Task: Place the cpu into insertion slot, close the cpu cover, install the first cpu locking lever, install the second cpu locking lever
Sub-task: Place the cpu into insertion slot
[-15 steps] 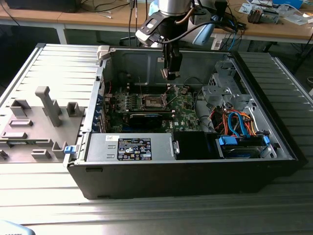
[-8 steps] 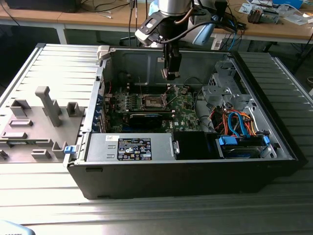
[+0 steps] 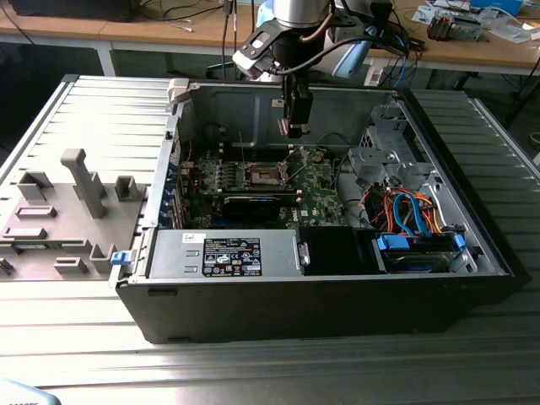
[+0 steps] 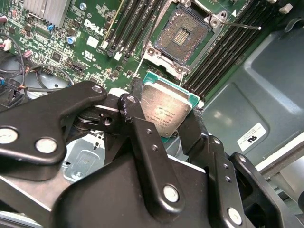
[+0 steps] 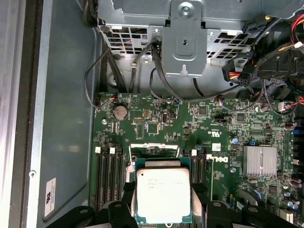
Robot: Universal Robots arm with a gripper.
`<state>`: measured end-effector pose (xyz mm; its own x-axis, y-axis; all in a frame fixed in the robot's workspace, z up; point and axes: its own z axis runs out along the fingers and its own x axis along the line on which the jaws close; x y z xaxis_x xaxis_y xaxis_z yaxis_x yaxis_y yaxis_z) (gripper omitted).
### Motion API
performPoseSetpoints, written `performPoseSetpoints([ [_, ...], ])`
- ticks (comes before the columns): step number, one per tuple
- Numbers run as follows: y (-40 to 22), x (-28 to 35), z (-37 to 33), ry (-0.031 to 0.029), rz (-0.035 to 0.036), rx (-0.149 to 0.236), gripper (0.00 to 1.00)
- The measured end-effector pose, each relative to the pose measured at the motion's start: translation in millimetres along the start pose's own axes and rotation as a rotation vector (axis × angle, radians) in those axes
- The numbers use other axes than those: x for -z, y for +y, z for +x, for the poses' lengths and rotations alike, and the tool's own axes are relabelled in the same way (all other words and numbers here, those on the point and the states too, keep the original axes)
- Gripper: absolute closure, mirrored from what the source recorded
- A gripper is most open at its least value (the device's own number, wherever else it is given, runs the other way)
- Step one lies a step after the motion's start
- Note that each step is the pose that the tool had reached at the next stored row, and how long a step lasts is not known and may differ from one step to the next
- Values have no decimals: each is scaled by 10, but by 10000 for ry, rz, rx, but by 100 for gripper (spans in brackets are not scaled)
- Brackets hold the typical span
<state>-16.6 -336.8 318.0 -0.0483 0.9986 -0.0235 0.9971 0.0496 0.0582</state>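
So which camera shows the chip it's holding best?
The first wrist view: the cpu faces it squarely, top unobstructed. The second wrist view has it tilted, partly behind a finger. Exterior view: too small to tell.

One cpu [image 5: 164, 194], one insertion slot [image 4: 183, 35], one green motherboard [image 5: 216, 126], one open computer case [image 3: 337, 304], one pincer [image 3: 295, 128].

The exterior view is looking down from outside at the whole open computer case [image 3: 295, 295] on the surface [image 3: 84, 363]. Both wrist views are looking close past the hand [image 4: 160, 115] at the motherboard [image 5: 156, 118], sharing the cpu [image 5: 164, 192] and the memory slots [image 5: 107, 175].
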Motion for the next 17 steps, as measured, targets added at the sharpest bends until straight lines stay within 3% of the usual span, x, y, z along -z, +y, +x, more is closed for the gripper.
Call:
performPoseSetpoints([
  [11, 0, -2, 0, 15, 0, -23, 45],
  [17, -1, -5, 0, -8, 7, -321, 45],
])
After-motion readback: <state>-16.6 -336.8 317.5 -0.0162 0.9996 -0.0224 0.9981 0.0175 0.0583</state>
